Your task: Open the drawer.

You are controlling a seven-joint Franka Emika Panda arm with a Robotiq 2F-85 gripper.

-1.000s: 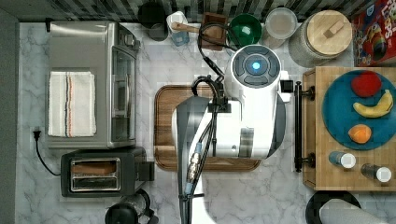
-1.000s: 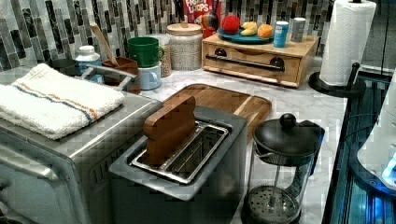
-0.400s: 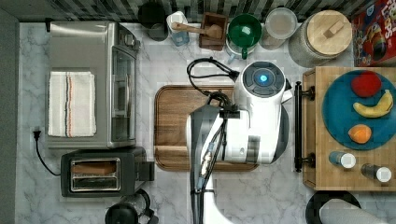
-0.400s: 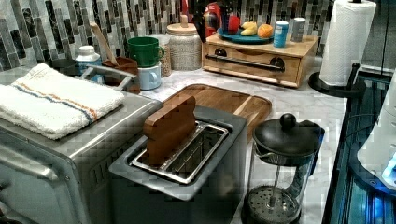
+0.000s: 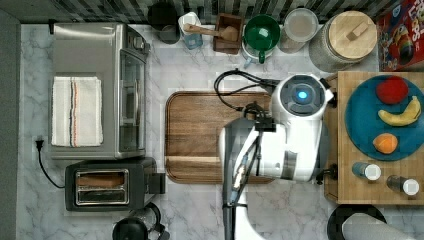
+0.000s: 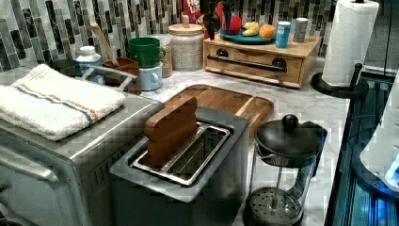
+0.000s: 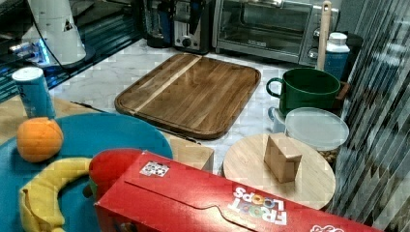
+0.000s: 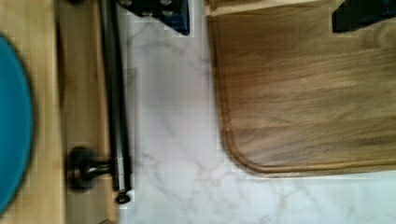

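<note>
Held on marble counter (image 5: 200, 210): walnut tray (image 5: 200, 135), toaster oven (image 5: 95, 90), toaster (image 5: 107, 186), French press (image 6: 282, 165), drawer box (image 6: 256, 59), etc.

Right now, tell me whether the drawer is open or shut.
Shut. In the left view the drawer front sits flush with its wooden box, and its black bar handle has not been pulled out.

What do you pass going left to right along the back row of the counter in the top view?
Wooden spoon in its holder → green mug → clear-lidded container → wooden-lidded jar → cereal box.

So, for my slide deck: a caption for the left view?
Closed drawer with black bar handle beneath a fruit plate.
</note>
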